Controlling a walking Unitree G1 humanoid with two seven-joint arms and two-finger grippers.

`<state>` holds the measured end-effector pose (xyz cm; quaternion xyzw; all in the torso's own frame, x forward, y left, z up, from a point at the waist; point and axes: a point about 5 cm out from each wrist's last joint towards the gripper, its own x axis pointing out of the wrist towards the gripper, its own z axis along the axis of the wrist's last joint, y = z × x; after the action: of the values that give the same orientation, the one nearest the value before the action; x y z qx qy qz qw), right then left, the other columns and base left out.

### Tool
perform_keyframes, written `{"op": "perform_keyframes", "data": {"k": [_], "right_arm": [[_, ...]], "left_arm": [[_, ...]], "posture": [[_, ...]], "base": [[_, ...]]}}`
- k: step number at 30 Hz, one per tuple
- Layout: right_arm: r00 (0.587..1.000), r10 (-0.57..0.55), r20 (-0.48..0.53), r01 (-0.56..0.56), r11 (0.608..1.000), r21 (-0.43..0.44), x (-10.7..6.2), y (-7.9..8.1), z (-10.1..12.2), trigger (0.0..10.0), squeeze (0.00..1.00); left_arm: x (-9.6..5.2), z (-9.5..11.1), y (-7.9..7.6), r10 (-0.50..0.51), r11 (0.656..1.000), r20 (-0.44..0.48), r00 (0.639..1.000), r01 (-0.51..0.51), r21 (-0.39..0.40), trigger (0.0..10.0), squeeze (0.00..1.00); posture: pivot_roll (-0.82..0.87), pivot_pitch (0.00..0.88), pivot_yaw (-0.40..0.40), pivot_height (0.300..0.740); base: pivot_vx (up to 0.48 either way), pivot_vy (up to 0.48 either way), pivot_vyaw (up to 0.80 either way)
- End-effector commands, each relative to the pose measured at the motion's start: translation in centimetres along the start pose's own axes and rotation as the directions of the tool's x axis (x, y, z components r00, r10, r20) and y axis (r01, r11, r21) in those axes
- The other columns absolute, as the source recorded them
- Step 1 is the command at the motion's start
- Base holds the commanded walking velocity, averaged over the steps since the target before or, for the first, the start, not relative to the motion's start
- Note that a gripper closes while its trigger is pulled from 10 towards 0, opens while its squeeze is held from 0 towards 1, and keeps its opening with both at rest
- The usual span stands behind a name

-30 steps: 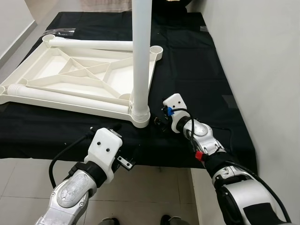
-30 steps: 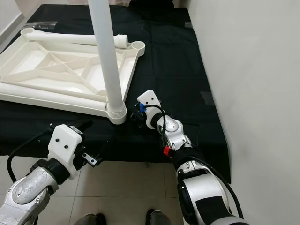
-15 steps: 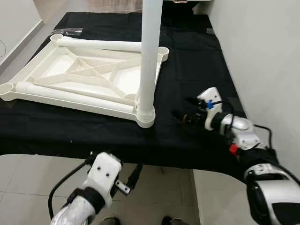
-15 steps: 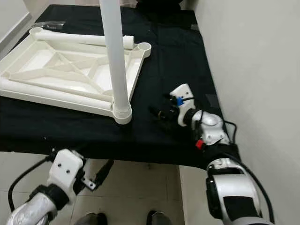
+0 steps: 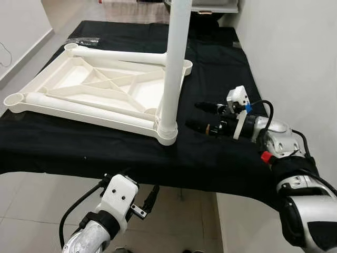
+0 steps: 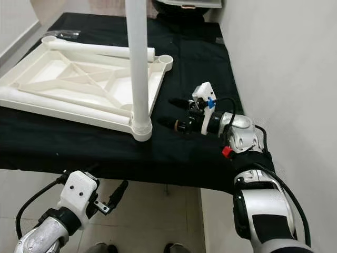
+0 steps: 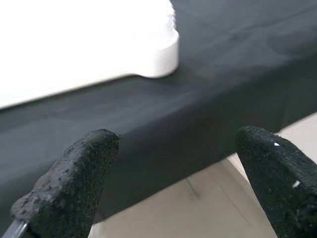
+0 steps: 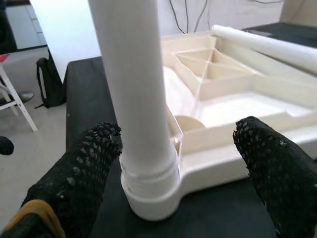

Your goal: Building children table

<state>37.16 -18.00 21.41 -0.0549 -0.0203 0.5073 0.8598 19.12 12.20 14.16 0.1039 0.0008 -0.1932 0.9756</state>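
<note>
1. tabletop (image 5: 95, 89), white and upside down, lies upper left on the black cloth (image 5: 221, 68), one leg (image 5: 174, 63) upright at its near corner.
2. right gripper (image 5: 197, 116), centre right, fingers spread, beside that leg.
3. left gripper (image 5: 152, 194), bottom, spread, empty.

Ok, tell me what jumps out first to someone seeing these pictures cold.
A white table top lies upside down on a black cloth, with one white leg standing upright in its near right corner socket. Two more legs lie flat on it. The right gripper hangs open just right of the upright leg, while the left gripper hangs open below the cloth's front edge.
</note>
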Motion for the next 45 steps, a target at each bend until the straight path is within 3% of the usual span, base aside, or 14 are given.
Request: {"op": "perform_keyframes", "data": {"k": [1,2,9,13,25,35,45], "right_arm": [[1.0,0.008,0.009,-0.008,1.0,-0.029,0.1,0.1,0.3,10.0,0.92],[1.0,0.014,0.011,-0.014,0.999,-0.03,0.1,0.2,0.3,10.0,0.0],[0.992,0.128,0.016,-0.128,0.992,0.005,0.0,1.0,0.3,10.0,0.0],[0.987,0.158,0.04,-0.159,0.987,0.005,0.8,1.5,0.6,10.0,0.0],[0.996,0.08,0.037,-0.081,0.996,0.025,3.9,2.2,0.1,10.0,0.0],[0.998,0.041,0.05,-0.042,0.999,0.029,4.8,2.3,0.4,10.0,0.0],[0.996,-0.009,0.089,0.007,1.0,0.025,6.9,2.4,1.5,10.0,0.0]], "left_arm": [[0.0,0.5,0.0,0.023,1.0,0.031,0.999,-0.023,0.003,10.0,0.0],[0.1,1.1,0.1,0.044,0.999,0.062,0.997,-0.044,-0.002,10.0,0.0],[0.3,1.8,-0.4,0.054,0.999,0.104,0.993,-0.054,-0.007,10.0,0.0],[0.6,2.0,-0.4,0.056,0.998,0.126,0.99,-0.056,-0.008,10.0,0.0],[1.2,3.5,-0.3,0.08,0.997,0.188,0.979,-0.079,-0.01,10.0,0.0],[1.2,3.8,-0.4,0.078,0.997,0.193,0.978,-0.077,-0.011,10.0,0.0],[1.2,4.2,-0.7,0.072,0.997,0.202,0.977,-0.07,-0.016,10.0,0.0]], "posture": [[0.15,0.079,-0.08,0.74],[0.15,0.073,-0.083,0.74],[0.15,0.052,-0.084,0.74],[0.14,0.046,-0.086,0.74],[0.14,0.058,-0.097,0.74],[0.14,0.072,-0.098,0.74],[0.14,0.102,-0.104,0.74]], "base": [[0.0,0.0,0.0],[0.0,0.0,0.0],[0.0,0.0,0.0],[0.0,0.0,0.0],[0.0,0.0,0.0],[0.0,0.0,0.0],[0.0,0.0,0.0]]}}
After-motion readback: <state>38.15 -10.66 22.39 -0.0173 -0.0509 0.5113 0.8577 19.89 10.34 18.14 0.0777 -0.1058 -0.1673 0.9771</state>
